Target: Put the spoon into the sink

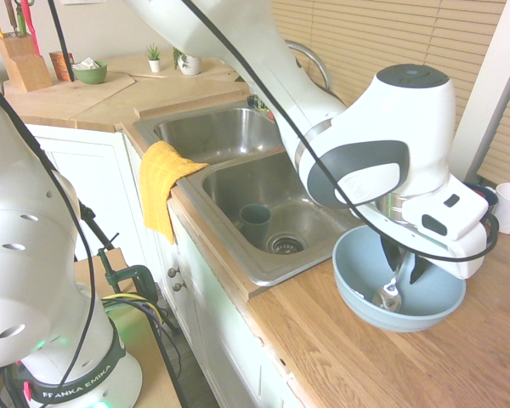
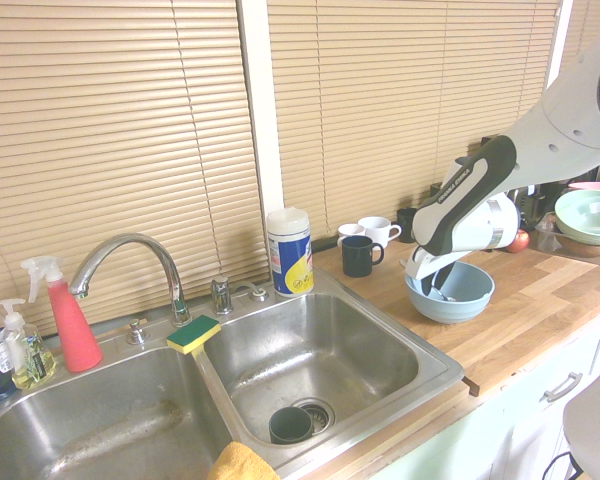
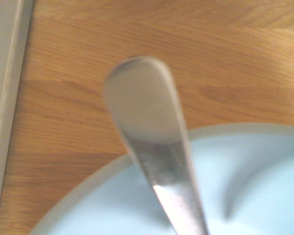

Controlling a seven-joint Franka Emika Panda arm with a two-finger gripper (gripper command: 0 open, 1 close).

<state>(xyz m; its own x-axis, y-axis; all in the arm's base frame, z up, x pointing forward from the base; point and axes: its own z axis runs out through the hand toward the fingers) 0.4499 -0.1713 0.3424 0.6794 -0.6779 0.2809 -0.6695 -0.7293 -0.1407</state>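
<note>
The spoon [image 1: 391, 294] stands tilted in the light blue bowl [image 1: 357, 289] on the wooden counter, right of the sink [image 1: 229, 191]. Its oval end rests on the bowl's floor and its handle leans upward. My gripper [image 1: 405, 262] reaches down over the bowl, open, with one dark finger on each side of the handle and a small gap still showing. From the other side, the gripper [image 2: 438, 283] hangs over the bowl [image 2: 472, 298], right of the sink [image 2: 320, 350]. Up close, the blurred end of the spoon [image 3: 142, 107] hangs over the bowl's rim [image 3: 88, 183].
A dark cup [image 1: 255, 223] stands by the drain in the near basin. A yellow towel [image 1: 163, 183] hangs over the sink's front edge. Mugs [image 2: 360, 255] and a wipes canister [image 2: 289, 250] line the window side. The curved faucet [image 2: 130, 260] and a sponge [image 2: 193, 333] sit behind the divider.
</note>
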